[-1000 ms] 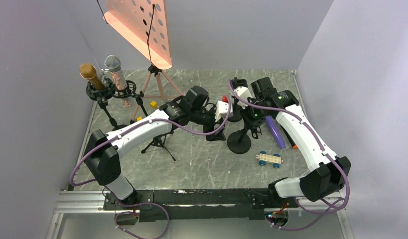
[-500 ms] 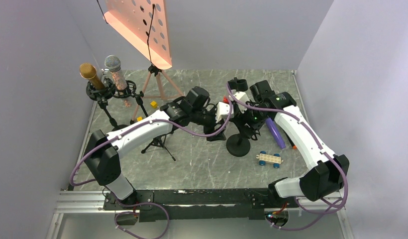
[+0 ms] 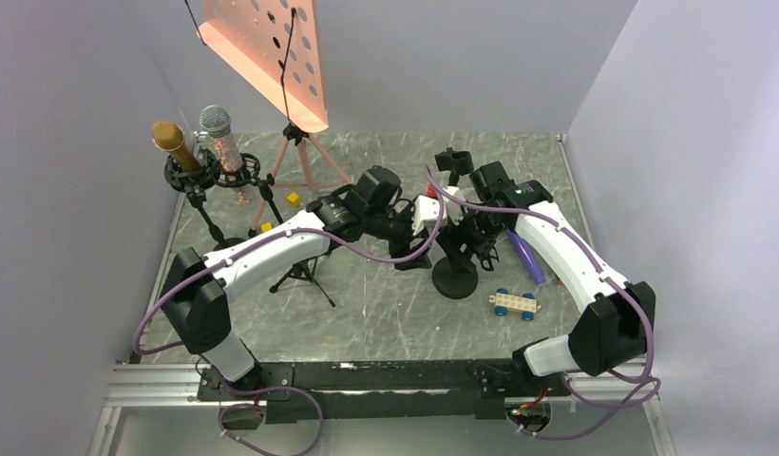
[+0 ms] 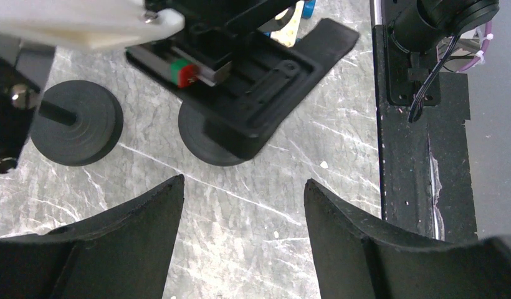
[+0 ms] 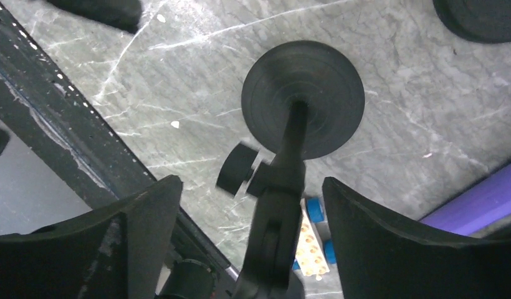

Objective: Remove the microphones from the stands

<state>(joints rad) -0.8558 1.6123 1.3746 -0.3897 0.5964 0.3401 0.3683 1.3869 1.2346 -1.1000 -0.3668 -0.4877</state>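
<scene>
Right hand [image 5: 251,184] straddling stand [image 5: 303,99], open.
Mic [image 3: 530,261] is lying just right of it, axis diagonal; open left hand [image 4: 243,182] is hovering farther off.

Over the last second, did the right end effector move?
Yes: right end effector slid down-frame toward the round stand base, opening as it went.

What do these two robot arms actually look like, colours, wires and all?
The left arm and right arm are twins: white shells on the long links, chunky black joints, and a purple cable looping loosely along each. The left tool and right tool each end in two broad, curved, matte-black fingers.
</scene>
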